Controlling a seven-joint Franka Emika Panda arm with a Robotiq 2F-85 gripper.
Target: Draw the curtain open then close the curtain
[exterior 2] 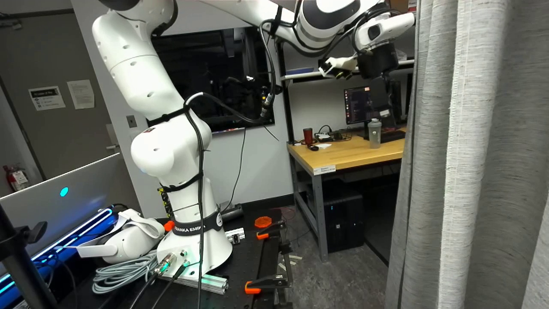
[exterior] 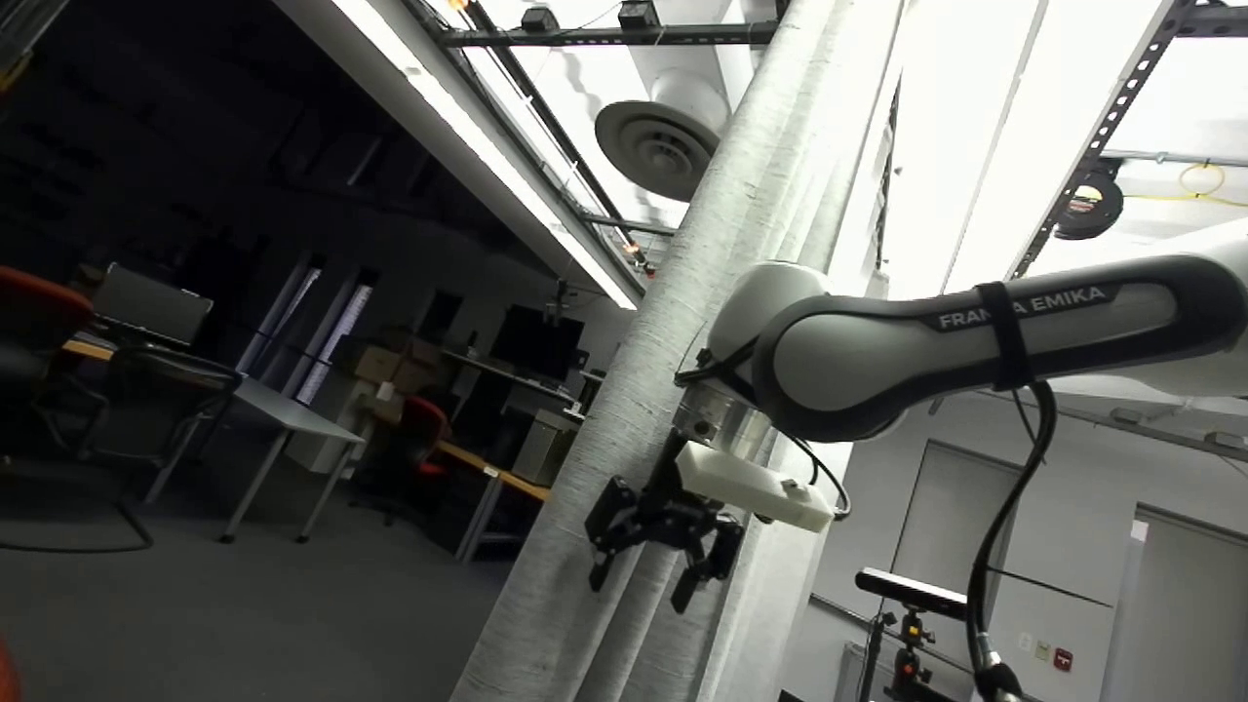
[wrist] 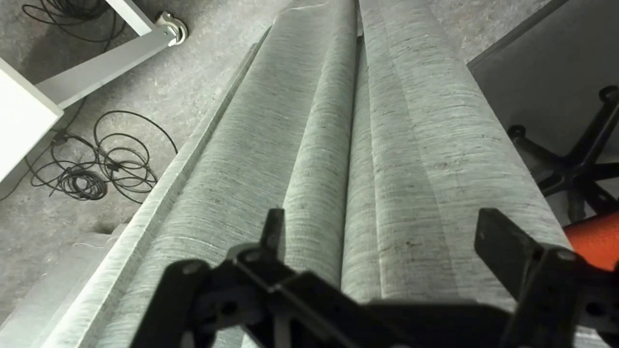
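Note:
The curtain is a very large pale grey fabric sheet in tall vertical folds. It shows in both exterior views and fills the middle of the wrist view. My gripper is black and points downward beside the curtain's folds. In the wrist view its two fingers stand wide apart, with curtain folds visible behind and between them. No fabric is seen pinched; whether a finger touches the curtain I cannot tell. In an exterior view the fingers are hard to make out against a dark monitor.
A wooden desk with a bottle and monitor stands behind the arm. A white table and coiled cables lie left of the curtain in the wrist view. A chair base is on its right. A camera stand is near the arm.

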